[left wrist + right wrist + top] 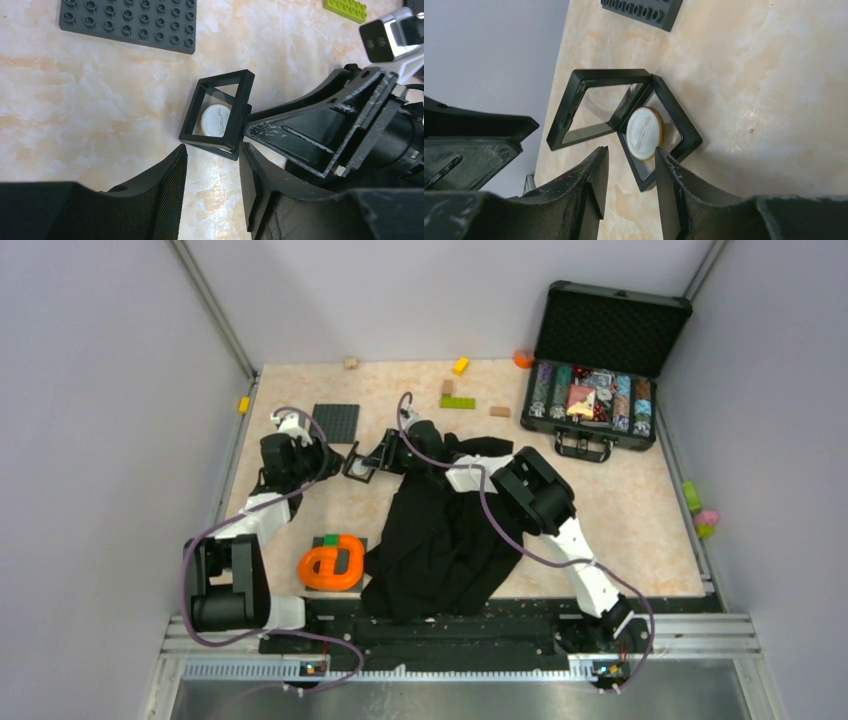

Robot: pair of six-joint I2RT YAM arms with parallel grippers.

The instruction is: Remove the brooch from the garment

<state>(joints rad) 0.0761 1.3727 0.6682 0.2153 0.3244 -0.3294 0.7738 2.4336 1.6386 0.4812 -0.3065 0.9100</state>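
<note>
The brooch point(644, 132), a small round white disc with a gold-toned rim, is off the garment point(440, 540). It lies inside a black hinged frame point(589, 107) that stands open on the table point(749, 100). The frame sits at the far left of the table, just left of the garment's far edge and near a dark studded baseplate point(127, 22). The right gripper point(630, 160) reaches left across the garment to the frame, its jaws parted to a middling gap. The frame's near corner shows between them, and they clasp nothing. Whether a fingertip touches the frame's edge I cannot tell. The left gripper point(214, 160) hangs just left of the frame and points at it, its jaws also parted to a middling gap, with the frame's edge and bare table showing between them. The black garment lies crumpled in the middle of the table, running from the near edge toward the frame, and the right arm lies over it. An orange piece point(333, 566) sits at the near left beside the garment. A green brick point(457, 402) lies farther back, and an open chip case point(600, 390) stands at the far right.
</note>
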